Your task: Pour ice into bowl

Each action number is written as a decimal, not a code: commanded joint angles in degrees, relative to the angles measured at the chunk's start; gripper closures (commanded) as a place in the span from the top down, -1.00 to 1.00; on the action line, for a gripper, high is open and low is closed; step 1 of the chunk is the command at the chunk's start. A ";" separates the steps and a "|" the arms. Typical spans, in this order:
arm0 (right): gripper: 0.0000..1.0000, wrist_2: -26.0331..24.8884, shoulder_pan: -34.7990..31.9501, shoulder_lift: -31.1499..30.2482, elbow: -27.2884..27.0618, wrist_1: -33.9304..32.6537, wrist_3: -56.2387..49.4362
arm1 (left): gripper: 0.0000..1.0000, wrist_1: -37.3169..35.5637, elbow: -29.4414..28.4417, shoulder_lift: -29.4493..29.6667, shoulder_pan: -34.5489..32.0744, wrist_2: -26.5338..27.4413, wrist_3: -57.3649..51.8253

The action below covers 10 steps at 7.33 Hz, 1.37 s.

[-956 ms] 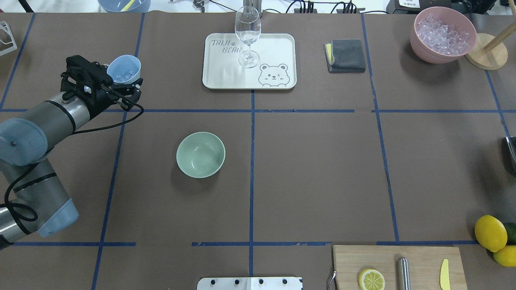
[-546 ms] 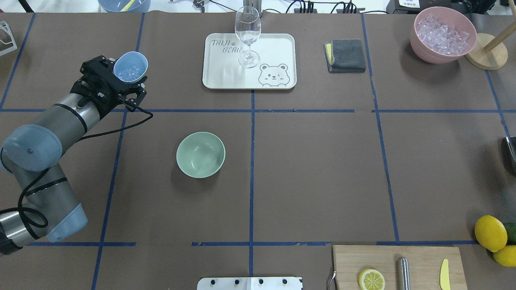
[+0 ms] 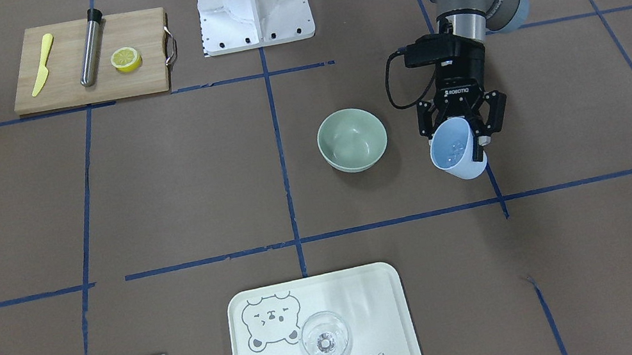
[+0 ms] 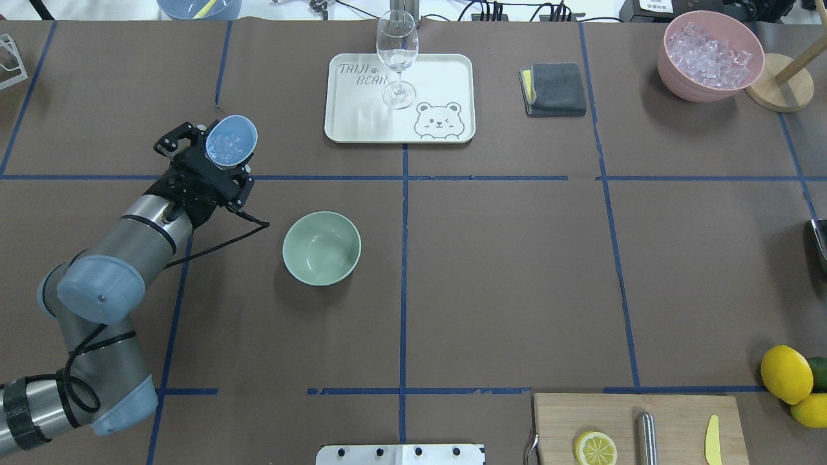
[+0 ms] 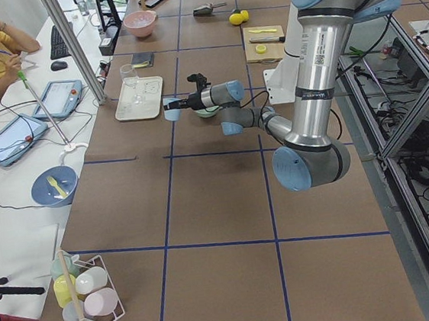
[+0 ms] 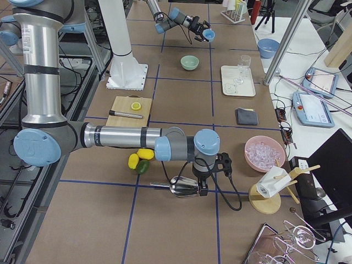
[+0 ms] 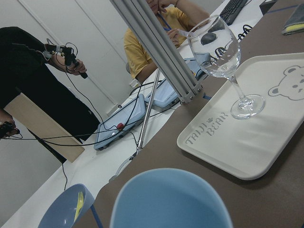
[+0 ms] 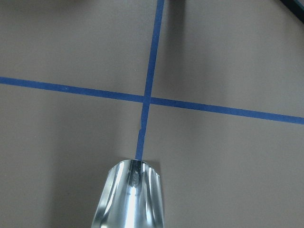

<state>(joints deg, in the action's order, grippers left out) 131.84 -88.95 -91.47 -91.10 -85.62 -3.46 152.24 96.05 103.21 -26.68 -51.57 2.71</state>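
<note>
My left gripper (image 4: 210, 159) is shut on a light blue cup (image 4: 231, 140) and holds it above the table, tilted, with its mouth up and toward the green bowl. Small clear ice cubes (image 4: 224, 146) lie in the cup. The sage-green bowl (image 4: 322, 248) stands empty on the table, to the right of the cup and nearer my base. In the front-facing view the cup (image 3: 458, 150) hangs right of the bowl (image 3: 352, 139), apart from it. My right gripper (image 6: 212, 171) shows only in the exterior right view, so I cannot tell whether it is open or shut. A metal scoop (image 6: 184, 187) lies at it.
A white tray (image 4: 446, 77) with a wine glass (image 4: 397, 58) stands at the back middle. A grey cloth (image 4: 554, 89) and a pink bowl of ice (image 4: 709, 55) are at the back right. A cutting board (image 4: 672, 413) with a lemon half and lemons (image 4: 786, 373) is at the near right.
My left arm has swung the cup to the right and nearer my base, closer to the green bowl. The bowl and everything else have stayed in place.
</note>
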 commanded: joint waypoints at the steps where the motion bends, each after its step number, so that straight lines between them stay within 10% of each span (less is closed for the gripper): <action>1: 1.00 0.00 -0.08 -0.38 0.04 0.54 0.03 | -1.00 -0.10 -0.51 0.06 6.08 8.55 -7.77; 10: 1.00 0.53 -0.17 -0.38 0.04 0.54 -0.06 | -1.00 -0.01 -5.43 6.39 13.05 19.13 -47.06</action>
<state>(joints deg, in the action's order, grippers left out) 132.27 -89.09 -91.77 -91.06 -85.08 -3.48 152.20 90.64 109.61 -13.72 -32.55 -40.07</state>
